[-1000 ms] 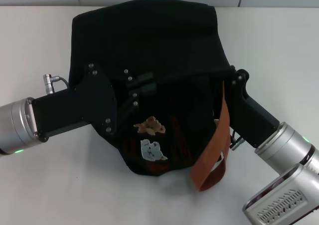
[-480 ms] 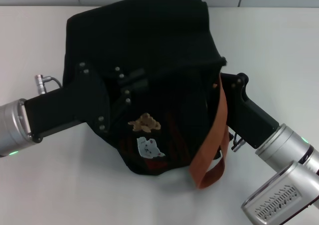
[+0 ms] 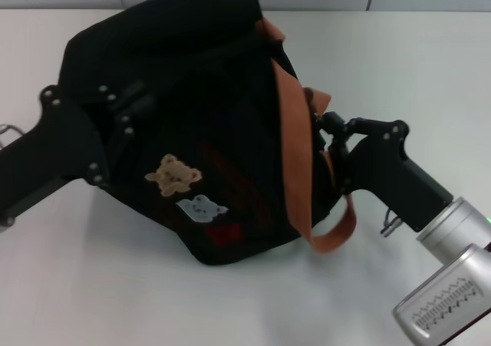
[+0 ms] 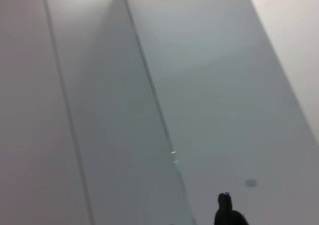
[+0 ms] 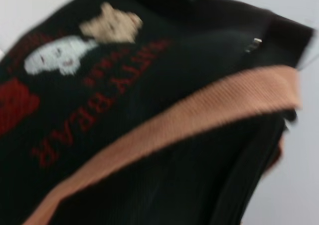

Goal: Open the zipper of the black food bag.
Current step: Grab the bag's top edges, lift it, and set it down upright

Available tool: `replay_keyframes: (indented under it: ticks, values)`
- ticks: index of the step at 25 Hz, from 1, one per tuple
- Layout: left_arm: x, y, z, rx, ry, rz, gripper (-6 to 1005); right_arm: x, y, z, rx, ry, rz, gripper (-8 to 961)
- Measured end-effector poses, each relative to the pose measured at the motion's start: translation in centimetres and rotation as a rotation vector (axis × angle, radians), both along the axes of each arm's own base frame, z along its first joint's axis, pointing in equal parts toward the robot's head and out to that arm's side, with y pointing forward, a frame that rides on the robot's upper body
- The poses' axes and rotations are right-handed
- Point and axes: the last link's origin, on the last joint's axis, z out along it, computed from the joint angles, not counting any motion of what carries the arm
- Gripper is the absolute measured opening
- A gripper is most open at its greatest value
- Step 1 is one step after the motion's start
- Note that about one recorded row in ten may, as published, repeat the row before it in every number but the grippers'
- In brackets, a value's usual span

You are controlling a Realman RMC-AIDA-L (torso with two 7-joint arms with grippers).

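We see the boxy black fabric food bag (image 3: 207,131) lying tipped on the white bench (image 3: 92,285), its front face up, showing a tan bear patch (image 3: 174,175) above a pale blue bear patch (image 3: 201,208) with red lettering beside them. A wide orange-brown strap (image 3: 295,154) runs across the bag's right side and loops down onto the bench. The left gripper (image 3: 126,112) presses against the bag's left side, its black body overlapping the fabric; we cannot tell whether its jaws are open or closed. The right gripper (image 3: 331,127) sits against the bag's right edge where the strap passes, and its jaws are also hidden from us. In the right wrist view a small silver metal piece (image 5: 253,44) shows near the bag's dark rim, above the strap; we cannot make out the zipper line itself.
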Motion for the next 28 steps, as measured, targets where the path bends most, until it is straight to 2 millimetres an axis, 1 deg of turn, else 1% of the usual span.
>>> replay_keyframes:
  ticks: [1, 4, 5, 6, 7, 18, 21, 22, 24, 25, 26, 27, 28]
  values:
    - [-0.6, -0.3, 0.2, 0.016, -0.001, 0.030, 71, 0.4, 0.1, 0.3, 0.008, 0.005, -0.019, -2]
    - [-0.9, -0.4, 0.3, 0.024, 0.000, 0.046, 72, 0.7, 0.2, 0.6, 0.017, 0.009, -0.035, -2]
    - [-1.4, -0.6, 0.4, 0.036, 0.002, 0.078, 72, 0.9, 0.3, 0.7, 0.025, 0.010, -0.043, -2]
    - [-1.4, -0.6, 0.4, 0.036, 0.002, 0.078, 72, 0.9, 0.3, 0.7, 0.025, 0.010, -0.043, -1]
    - [-2.0, -0.9, 0.6, 0.048, 0.003, 0.107, 71, 1.1, 0.5, 1.0, 0.038, 0.011, -0.055, -1]
    - [-3.5, -1.8, 1.0, 0.087, 0.000, 0.196, 68, 1.4, 0.9, 1.5, 0.045, 0.041, -0.081, 5]
    - [-3.7, -1.7, 0.8, 0.086, 0.005, 0.212, 68, 1.3, 0.9, 1.5, 0.032, 0.072, -0.088, 7]
    - [-3.8, -1.7, 0.7, 0.086, 0.008, 0.221, 67, 1.1, 1.2, 1.8, 0.024, 0.120, -0.107, 8]
    - [-4.1, -1.5, 0.4, 0.084, 0.017, 0.252, 67, 1.1, 1.3, 1.9, 0.022, 0.145, -0.116, 9]
    - [-4.3, -1.4, 0.1, 0.078, 0.018, 0.275, 67, 0.9, 1.6, 2.4, 0.024, 0.204, -0.133, 10]
    - [-4.3, -1.4, 0.1, 0.078, 0.018, 0.275, 66, 0.9, 1.6, 2.4, 0.024, 0.204, -0.133, 29]
    - [-4.6, -1.3, -0.6, 0.067, 0.010, 0.319, 66, 0.9, 1.9, 3.2, 0.027, 0.281, -0.150, 47]
    - [-4.6, -1.3, -0.6, 0.067, 0.010, 0.319, 67, 0.9, 1.9, 3.2, 0.027, 0.281, -0.150, 66]
